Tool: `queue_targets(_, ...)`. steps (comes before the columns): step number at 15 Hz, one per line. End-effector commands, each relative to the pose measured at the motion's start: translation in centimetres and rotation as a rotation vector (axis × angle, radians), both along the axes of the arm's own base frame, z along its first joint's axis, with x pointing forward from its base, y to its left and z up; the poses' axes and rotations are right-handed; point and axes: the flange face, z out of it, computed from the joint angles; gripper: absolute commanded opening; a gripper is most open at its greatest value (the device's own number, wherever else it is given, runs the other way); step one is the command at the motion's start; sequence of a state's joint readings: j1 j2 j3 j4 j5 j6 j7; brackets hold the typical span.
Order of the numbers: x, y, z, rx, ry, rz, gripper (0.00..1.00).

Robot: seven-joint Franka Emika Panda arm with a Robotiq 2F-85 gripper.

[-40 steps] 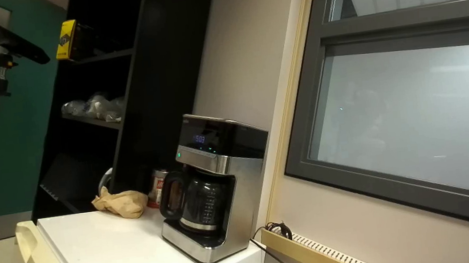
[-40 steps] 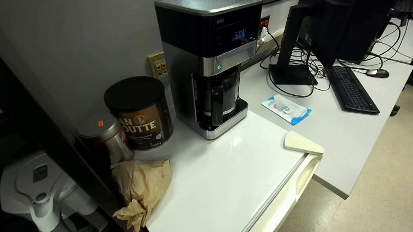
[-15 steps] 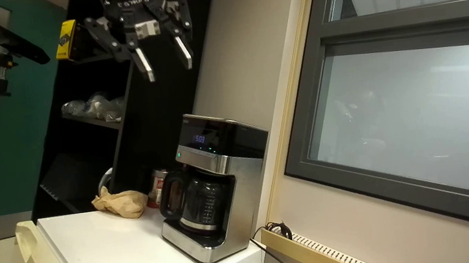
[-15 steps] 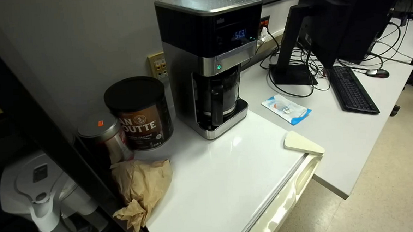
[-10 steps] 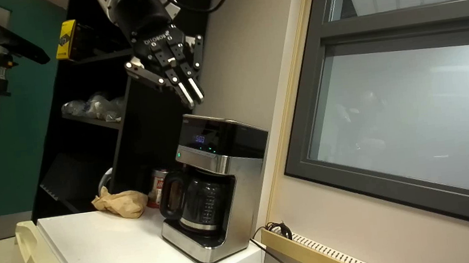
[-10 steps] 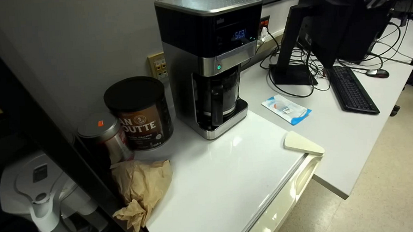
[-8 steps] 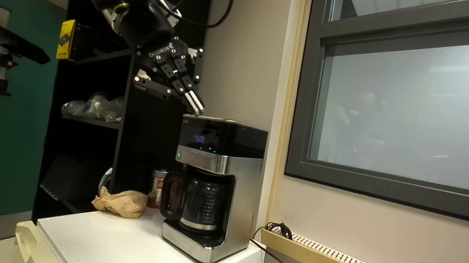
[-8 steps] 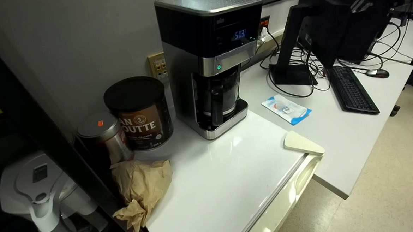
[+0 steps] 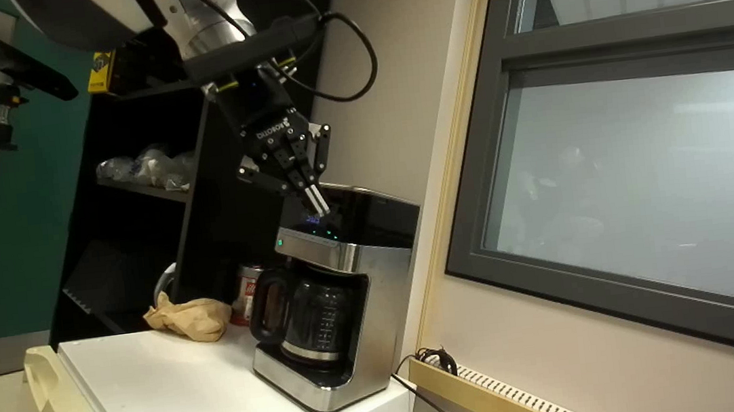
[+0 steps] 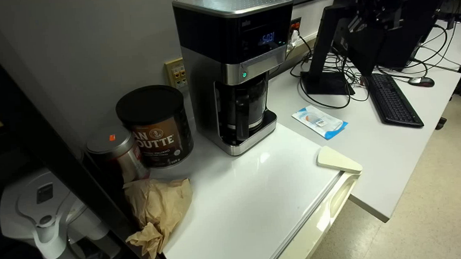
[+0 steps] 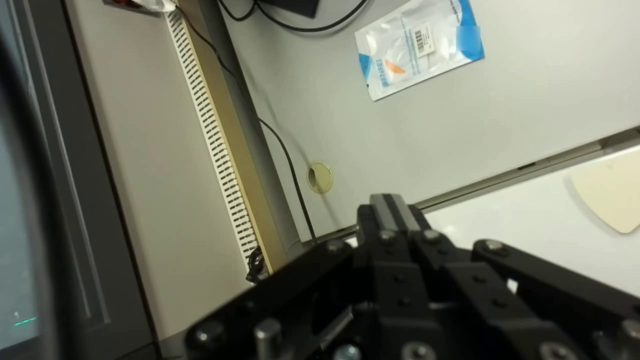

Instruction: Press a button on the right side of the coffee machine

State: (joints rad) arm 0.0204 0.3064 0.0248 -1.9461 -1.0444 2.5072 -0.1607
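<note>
Since the job is a press rather than a grip, what matters about the coffee machine [image 9: 383, 293] is how it will take a push. In an exterior view it stands upright on the white bench [image 9: 177, 410], close to the wall [image 9: 376, 96], its glass carafe [image 9: 327, 316] seated on the base. The casing looks stiff and probably heavy enough to bear a light poke, though a hard shove might slide it over so glossy a bench. The hand [image 9: 321, 211] hangs with its tips across the lit clock [image 9: 311, 220]; they are pressed together and hold nothing. Small green lights [image 9: 332, 235] mark the right of the front, likely the place to touch, though which button is meant I cannot tell.

In an exterior view the green-lit button [image 10: 244, 74] sits at the opposite end of the front, and the hand shows dimly against the monitor [image 10: 355, 56], apart from the machine. The smooth panel may let a tip skid, so a square, gentle push should serve best; the carafe is presumably fragile.

The wrist view has the fingers [image 11: 383, 212] side by side with no gap; I cannot make out the machine there.
</note>
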Motion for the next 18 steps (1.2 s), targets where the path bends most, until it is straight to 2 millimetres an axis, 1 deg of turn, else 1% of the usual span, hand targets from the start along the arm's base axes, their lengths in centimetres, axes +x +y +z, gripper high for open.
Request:
queue_targets(1,3.1,1.4,-1.3,0.012,-0.01,0.017,0.0)
queue_targets(6,5.3,3.7,-2.9,0.016,-0.003,0.043,0.0)
queue_targets(10,6.8,5.1,-3.8,0.022,-0.002,0.057,0.0)
queue_targets(13,8.0,5.7,-4.2,0.026,-0.001,0.06,0.0)
queue_targets(18,9.7,6.2,-4.7,0.033,-0.002,0.058,0.0)
